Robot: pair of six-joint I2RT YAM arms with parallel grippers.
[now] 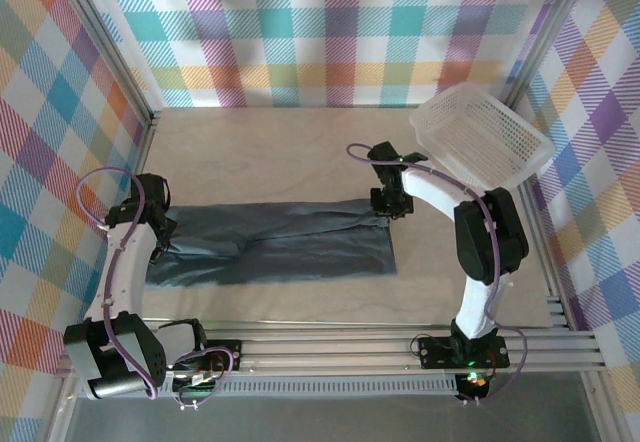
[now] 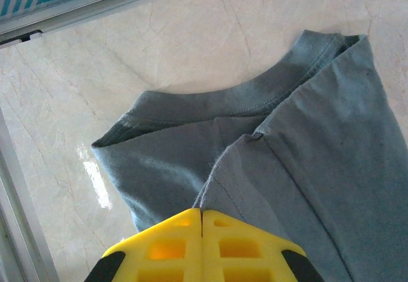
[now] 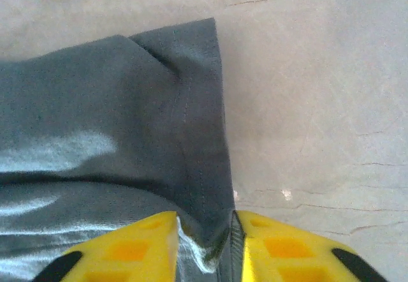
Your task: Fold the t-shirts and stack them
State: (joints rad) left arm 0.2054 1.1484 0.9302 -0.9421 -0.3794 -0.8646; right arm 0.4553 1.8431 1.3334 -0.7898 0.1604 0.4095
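Left gripper [image 2: 201, 214] pinching t-shirt [image 2: 319, 167] collar end, right gripper [image 3: 204, 219] parted (hem between)

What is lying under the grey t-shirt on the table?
The pale table borders the t-shirt on every side. Its folded layers cover whatever is directly beneath, so that cannot be seen.

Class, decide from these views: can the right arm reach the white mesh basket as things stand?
Probably yes. The basket sits just beyond the right pincer with bare table between, though its parted jaws straddle the t-shirt hem, so it must lift clear first.
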